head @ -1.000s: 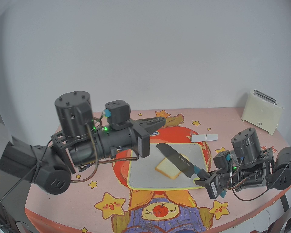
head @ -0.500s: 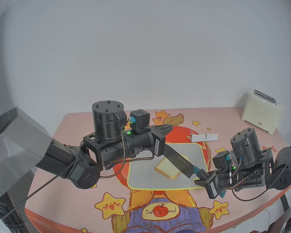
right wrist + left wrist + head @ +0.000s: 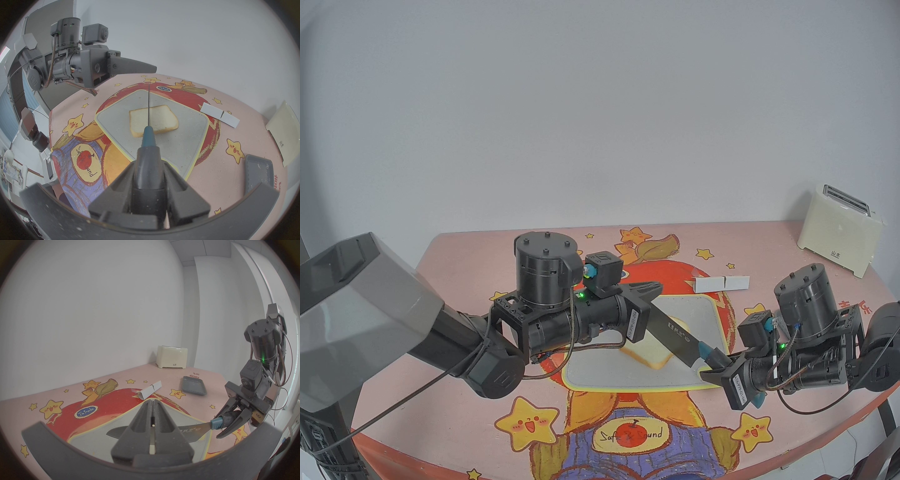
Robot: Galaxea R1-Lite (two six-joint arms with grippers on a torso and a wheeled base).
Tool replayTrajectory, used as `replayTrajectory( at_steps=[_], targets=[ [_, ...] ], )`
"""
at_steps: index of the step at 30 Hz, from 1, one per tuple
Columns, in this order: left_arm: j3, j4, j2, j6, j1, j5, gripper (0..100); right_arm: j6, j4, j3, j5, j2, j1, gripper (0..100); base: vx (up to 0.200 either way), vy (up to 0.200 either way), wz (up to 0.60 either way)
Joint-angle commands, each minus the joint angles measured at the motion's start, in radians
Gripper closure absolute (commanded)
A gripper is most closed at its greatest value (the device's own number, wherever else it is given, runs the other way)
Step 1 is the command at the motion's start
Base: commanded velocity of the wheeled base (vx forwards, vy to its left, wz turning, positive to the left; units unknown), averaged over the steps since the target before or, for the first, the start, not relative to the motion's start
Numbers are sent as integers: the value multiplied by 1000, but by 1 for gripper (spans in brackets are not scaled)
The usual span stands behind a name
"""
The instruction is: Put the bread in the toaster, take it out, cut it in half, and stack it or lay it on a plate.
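Right jaws gripped knife (image 3: pixel 675 332) handle, blade edge-down along bread (image 3: pixel 650 358) midline on cutting board (image 3: pixel 706 312), to halve it | left jaws pinched together, empty, over board's 11 o'clock corner, probably to steady slice | plate (image 3: pixel 258 170) sat at 3 o'clock

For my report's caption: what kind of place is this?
Probably a robot test room staged as a kitchen: a cartoon-printed table, a toaster and a cutting board with bread, before bare white walls.

Left gripper (image 3: pixel 655 289) nearer the bread (image 3: pixel 650 358).
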Motion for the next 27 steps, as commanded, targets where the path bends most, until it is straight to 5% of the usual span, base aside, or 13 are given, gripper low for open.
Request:
replayTrajectory(
  at_steps=[1, 27],
  targets=[
    [2, 0, 13, 0, -5, 1, 100, 0, -1, -1, 1, 7, 0, 100, 0, 0, 0],
    [2, -16, 51, -2, -2, 1, 100, 3, -4, -12, 1, 10, -3, 100, 0, 0, 0]
  ],
)
